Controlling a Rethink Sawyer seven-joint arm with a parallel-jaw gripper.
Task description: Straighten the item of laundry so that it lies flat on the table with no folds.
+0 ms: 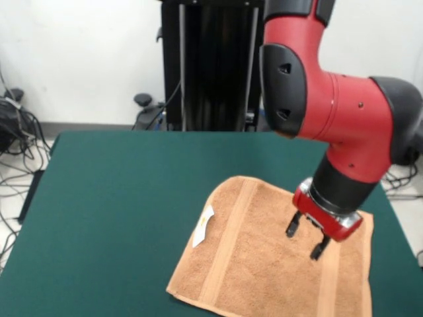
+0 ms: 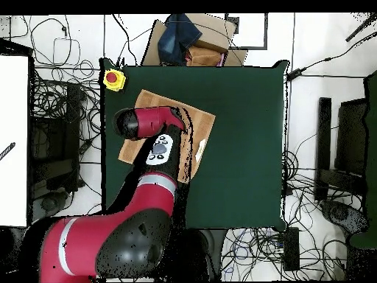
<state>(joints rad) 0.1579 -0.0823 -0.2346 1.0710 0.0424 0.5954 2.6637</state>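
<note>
One orange-tan towel [image 1: 264, 257] lies spread on the dark green tabletop [image 1: 119, 198], toward the near right part of it in the front view. Its near edge runs out of the bottom of that picture, so the near right corner cannot be checked. Two flat woven bands cross the cloth: one runs along the left part, from the far edge down to the near left corner, and the other runs along the right part, under the arm. A small white tag [image 1: 204, 226] rests on the cloth near the left edge. The visible part of the towel looks mostly flat.

The end effector [image 1: 307, 240] hangs over the right half of the towel, pointing down from the red and black arm [image 1: 337, 112] that reaches in from the upper right. Its two dark fingers [image 1: 293, 224] stand apart with bare terry showing between them, so it is open and grips nothing. The tips are close above the cloth, near the right band; whether they touch it cannot be told.

In the overhead view the towel [image 2: 199, 125] sits at the far left corner of the tabletop [image 2: 243, 147], with the arm [image 2: 147, 121] covering much of it. A yellow box with a red button [image 2: 113, 79] sits just off that corner.
</note>
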